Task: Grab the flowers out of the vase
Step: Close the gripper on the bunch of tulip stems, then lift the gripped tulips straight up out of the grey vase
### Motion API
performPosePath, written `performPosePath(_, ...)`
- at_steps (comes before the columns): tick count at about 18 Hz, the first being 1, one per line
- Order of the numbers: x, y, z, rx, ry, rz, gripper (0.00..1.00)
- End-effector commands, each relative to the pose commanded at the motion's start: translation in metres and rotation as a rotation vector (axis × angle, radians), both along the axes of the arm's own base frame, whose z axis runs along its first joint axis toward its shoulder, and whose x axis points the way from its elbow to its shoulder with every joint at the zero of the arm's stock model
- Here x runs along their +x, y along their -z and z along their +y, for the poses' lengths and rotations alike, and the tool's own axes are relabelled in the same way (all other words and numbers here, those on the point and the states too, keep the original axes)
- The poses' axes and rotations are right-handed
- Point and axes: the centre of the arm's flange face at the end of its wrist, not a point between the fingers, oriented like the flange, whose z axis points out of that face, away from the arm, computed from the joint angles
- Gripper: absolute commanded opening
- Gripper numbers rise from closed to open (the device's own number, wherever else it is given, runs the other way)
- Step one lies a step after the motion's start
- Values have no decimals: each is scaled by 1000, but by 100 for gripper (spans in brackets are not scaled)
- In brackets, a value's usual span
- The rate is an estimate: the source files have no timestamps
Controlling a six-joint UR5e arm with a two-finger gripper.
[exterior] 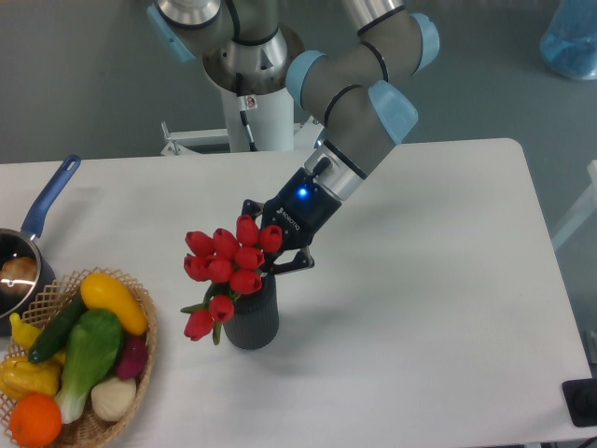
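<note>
White lettering on claw [276, 245] body: "ROBOTIQ"; no other text.

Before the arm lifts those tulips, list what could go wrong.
1. The gripper sits right at the flowers, its fingertips hidden behind the buds; a grip on the heads rather than the stems could crush them.
2. The vase is small and the bunch leans left; a slanted pull may tip it or drag it along.
3. A tipped vase could roll toward the wicker basket.
</note>
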Motion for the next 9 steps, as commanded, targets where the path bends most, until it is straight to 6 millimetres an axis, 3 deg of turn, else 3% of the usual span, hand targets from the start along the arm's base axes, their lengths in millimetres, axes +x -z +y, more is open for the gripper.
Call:
performPosePath(4,0,-10,-2,25,-5,-3,23)
performPosePath(9,5,-40,-5,70,-22,-28,26)
